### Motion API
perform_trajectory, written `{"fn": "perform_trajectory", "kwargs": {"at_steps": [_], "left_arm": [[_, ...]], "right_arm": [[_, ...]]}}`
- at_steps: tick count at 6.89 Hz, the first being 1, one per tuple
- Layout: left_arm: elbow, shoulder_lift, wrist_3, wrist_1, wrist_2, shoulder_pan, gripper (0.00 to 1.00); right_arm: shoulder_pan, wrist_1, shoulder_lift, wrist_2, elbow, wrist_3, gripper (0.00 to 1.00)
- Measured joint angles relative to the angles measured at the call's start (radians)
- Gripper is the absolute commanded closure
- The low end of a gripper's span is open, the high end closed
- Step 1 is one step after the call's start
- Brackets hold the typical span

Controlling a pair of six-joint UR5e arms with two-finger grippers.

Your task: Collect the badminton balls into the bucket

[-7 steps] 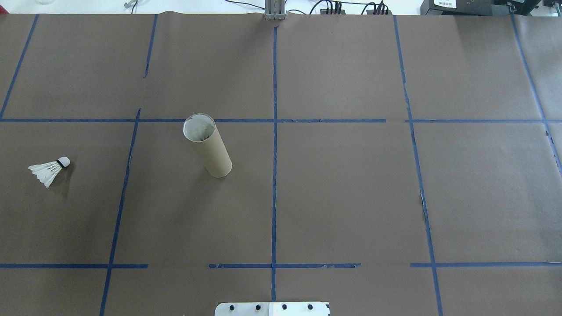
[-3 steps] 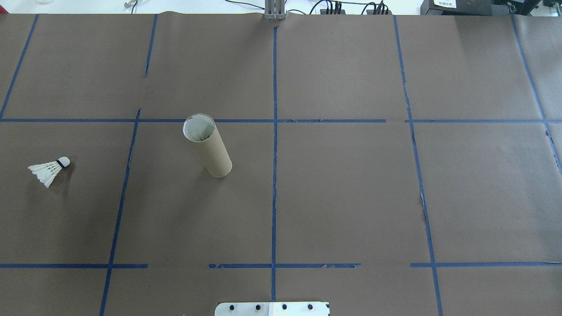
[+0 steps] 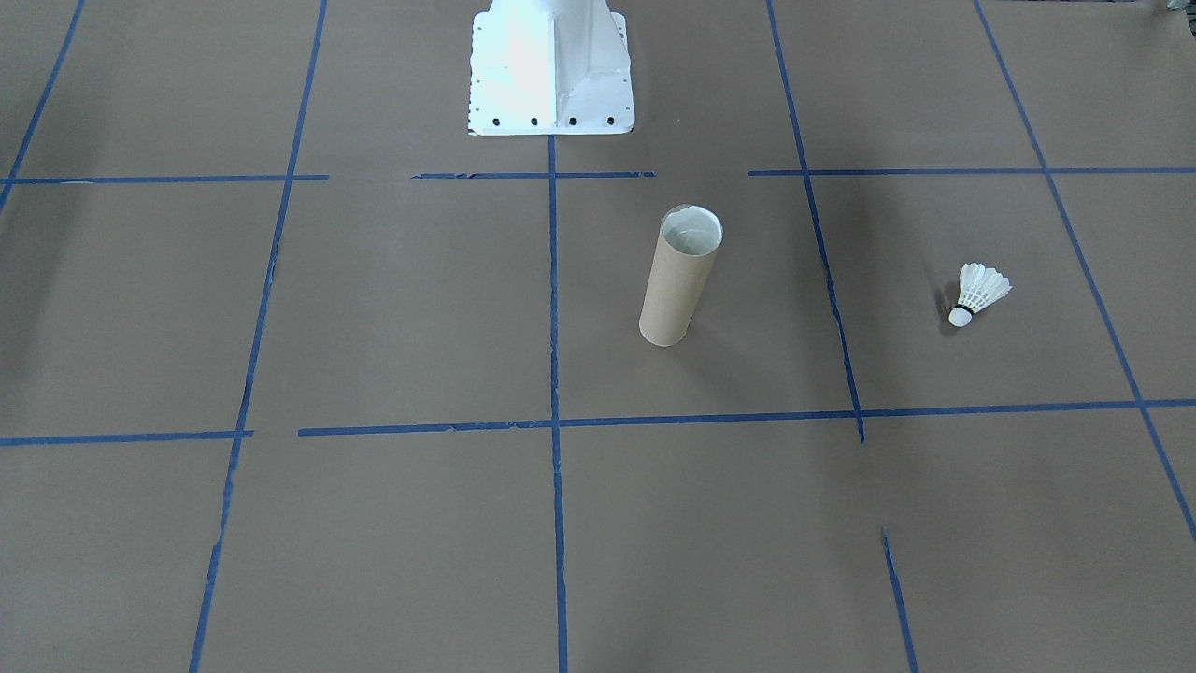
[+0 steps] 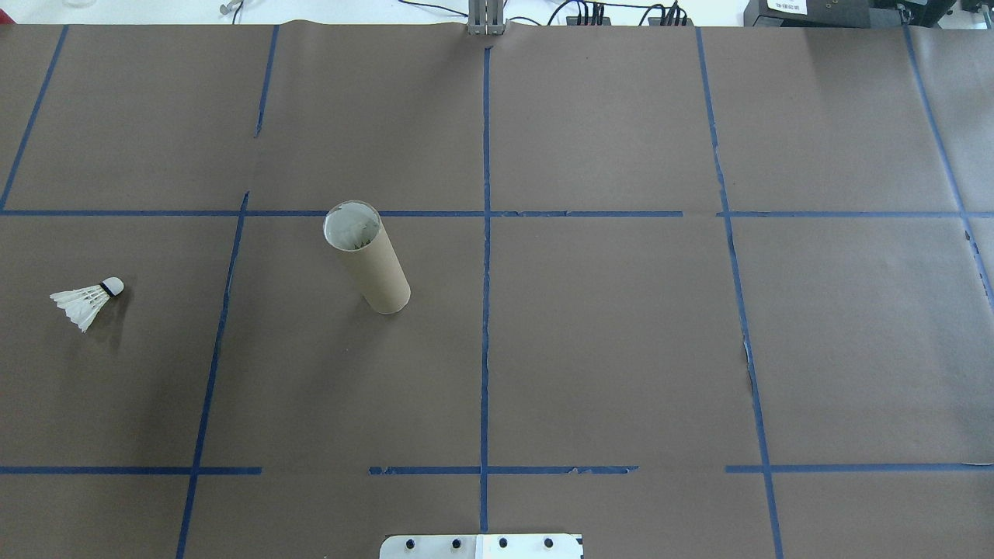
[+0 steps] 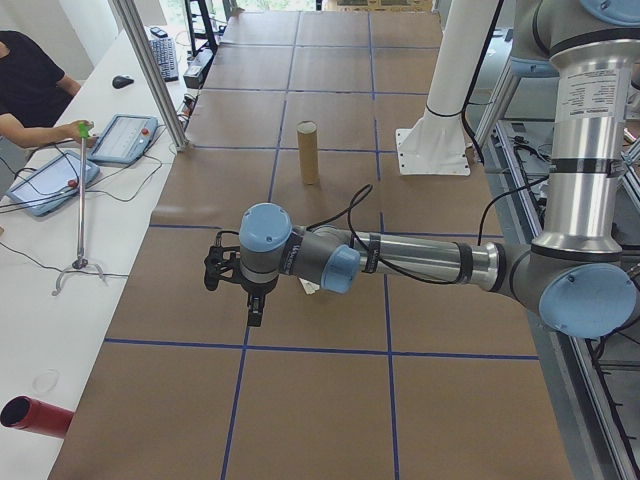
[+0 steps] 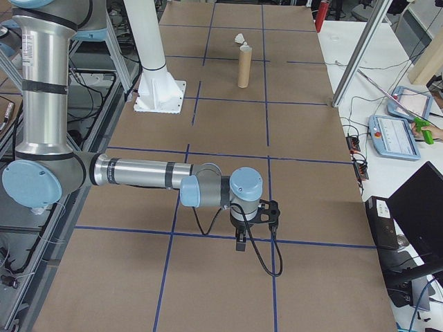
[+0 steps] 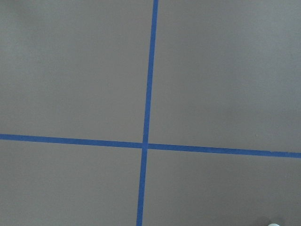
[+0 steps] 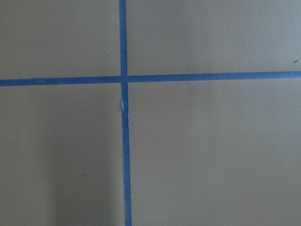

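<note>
The shuttlecock (image 4: 88,301) lies on its side on the desk (image 4: 606,334), well apart from the upright cardboard tube (image 4: 367,260). Whether the left end effector (image 5: 232,268) is spread or pressed together, I cannot tell. It should pinch the cork tip, sparing the feathers, then drop it tip-down into the tube's mouth.

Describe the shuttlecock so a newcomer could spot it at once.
Start at the upright tan cardboard tube on the brown table. Look towards the robot's left, past one blue tape line. The shuttlecock lies there alone on its side: white feathers, black-banded cork tip.
</note>
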Motion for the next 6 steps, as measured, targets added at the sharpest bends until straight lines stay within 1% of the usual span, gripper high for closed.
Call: {"fn": "perform_trajectory", "kwargs": {"at_steps": [2,5,6], "left_arm": [[-0.013,0.015,-0.132,-0.115,-0.002,0.025,0.00],[-0.010,0.069,-0.416,-0.371,0.005,0.104,0.00],[-0.007,0.094,-0.474,-0.446,0.007,0.119,0.00]], "right_arm": [[0.000,0.000,0.000,0.000,0.000,0.000,0.00],[0.000,0.000,0.000,0.000,0.000,0.000,0.00],[0.000,0.000,0.000,0.000,0.000,0.000,0.00]]}}
